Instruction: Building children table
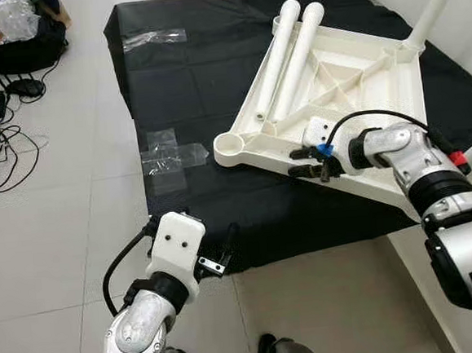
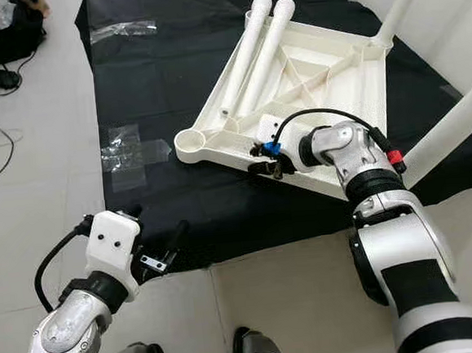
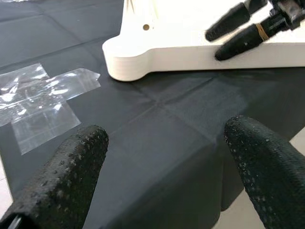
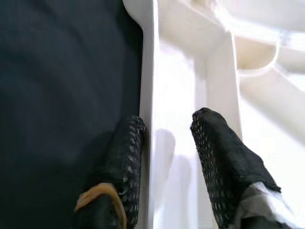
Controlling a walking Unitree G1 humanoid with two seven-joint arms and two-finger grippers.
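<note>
A white plastic tabletop [image 1: 351,77] lies upside down on a black cloth [image 1: 188,82]. Two loose white legs [image 1: 288,54] rest side by side on its ribbed underside. A fitted leg [image 1: 439,1] stands up from the far right corner, and another leg [image 2: 453,131] stands at the right corner. The near left corner socket [image 1: 230,147] is empty. My right gripper [image 1: 307,161] is open and straddles the tabletop's near rim [image 4: 148,95], one finger [image 4: 126,148] outside against it, the other inside. My left gripper [image 3: 164,138] hovers open over the cloth's near edge, facing that empty socket.
Clear plastic wrapping [image 1: 169,157] lies on the cloth left of the tabletop, with more of it [image 1: 153,38] further back. A black bag [image 1: 21,46] and cables [image 1: 0,138] lie on the tiled floor at the left. White walls rise at the right.
</note>
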